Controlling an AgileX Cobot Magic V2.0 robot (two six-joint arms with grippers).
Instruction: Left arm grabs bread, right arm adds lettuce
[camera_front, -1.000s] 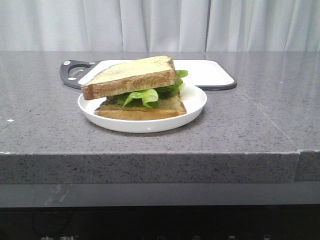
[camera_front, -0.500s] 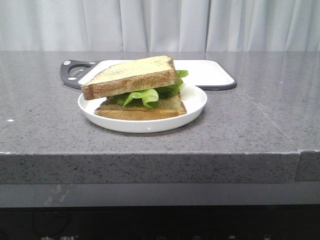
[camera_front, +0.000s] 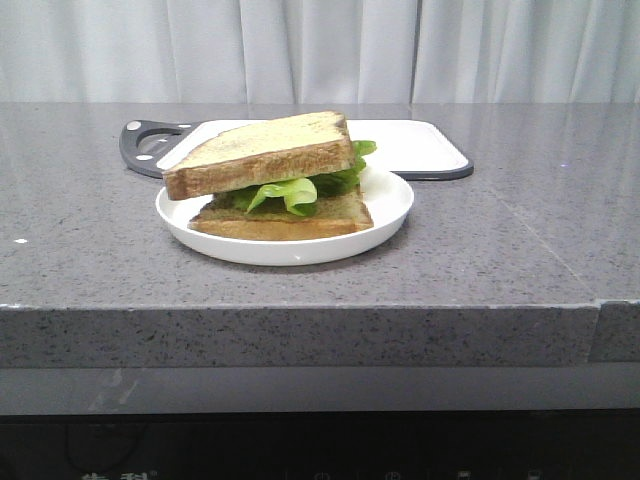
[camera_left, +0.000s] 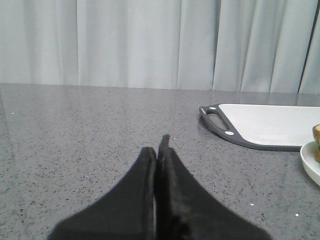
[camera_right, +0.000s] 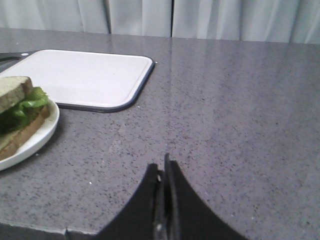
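On the white plate (camera_front: 385, 212) a thick slice of bread (camera_front: 262, 152) lies tilted on top of the green lettuce (camera_front: 285, 190), with a thinner slice (camera_front: 285, 219) underneath. The right wrist view catches the same stack: bread (camera_right: 12, 92), lettuce (camera_right: 27, 103) and plate (camera_right: 35, 140). Only a sliver of the plate (camera_left: 311, 161) shows in the left wrist view. My left gripper (camera_left: 156, 145) is shut with nothing in it, low over the grey counter and well off to the side of the plate. Equally empty and shut, my right gripper (camera_right: 161, 165) hovers near the counter's front edge. Neither gripper appears in the front view.
A white cutting board (camera_front: 410, 145) with a dark rim and handle (camera_front: 145, 140) lies behind the plate; it is also the cutting board (camera_left: 272, 125) and the cutting board (camera_right: 80, 77) of the wrist views. The counter's front edge (camera_front: 300, 307) runs across, and a curtain hangs behind.
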